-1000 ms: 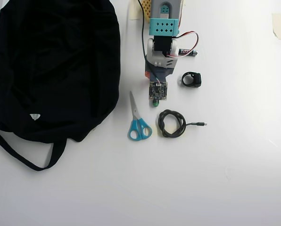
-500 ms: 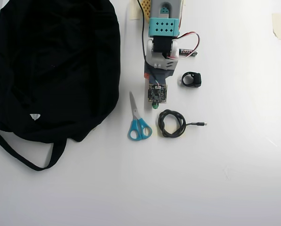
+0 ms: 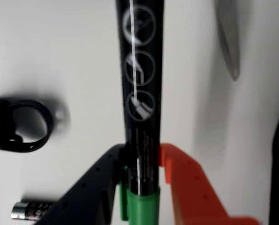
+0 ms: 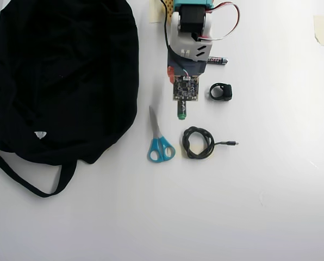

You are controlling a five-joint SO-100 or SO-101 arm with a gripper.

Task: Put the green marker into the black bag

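White bench (image 4: 270,206) all round, pretty tidy. Got my pincer (image 3: 140,176) squeezed onto the slim green marker with the black printed barrel (image 3: 140,93), black finger on one side and orange one on the other, right above its green end. Overhead, its green tip (image 4: 180,116) pokes out past my wrist, right of the blue-handled scissors (image 4: 159,142). Big black fabric bag (image 4: 64,76) sits well off to the left. Small black ring thing (image 4: 221,92) and a coiled black cable (image 4: 199,143) nearby
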